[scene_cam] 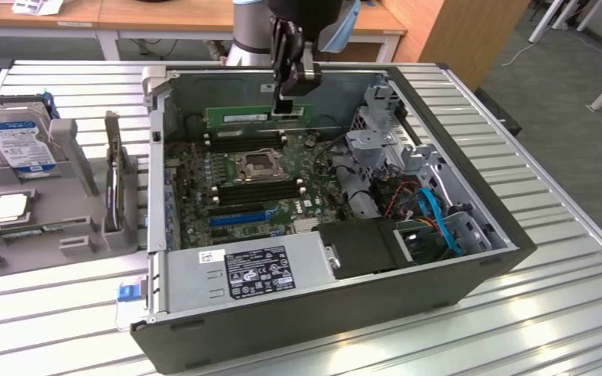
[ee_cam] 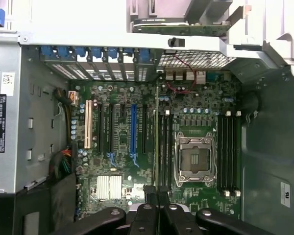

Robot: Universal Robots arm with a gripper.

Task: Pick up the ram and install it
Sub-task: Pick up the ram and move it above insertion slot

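We see the pincer (scene_cam: 284, 106) closed narrow on the ram (scene_cam: 241, 116), gripping the green stick by its upper long edge near one end, so that the stick hangs level with its contact edge facing down. It is held inside the open computer case (scene_cam: 385, 313), which lies on its side in the middle of the slatted metal counter (scene_cam: 552, 313). The ram is raised off the motherboard (scene_cam: 191, 168), well away from the case wall nearest the counter's far edge, and it is not seated in any slot. From the wrist view we look straight down the pincer (ee_cam: 157, 195) and see the ram (ee_cam: 157, 137) edge-on as a thin line. There it runs parallel to the black memory slots (ee_cam: 164, 152) and just beside them, on the side away from the processor socket (ee_cam: 194, 159). A second bank of slots (ee_cam: 228, 152) lies on the socket's other side. In the case's near corner sits the grey power supply (scene_cam: 248, 270). Toward the counter's edge at the exterior view's left, a hard drive (scene_cam: 16, 141) stands in a grey holder (scene_cam: 71, 149).
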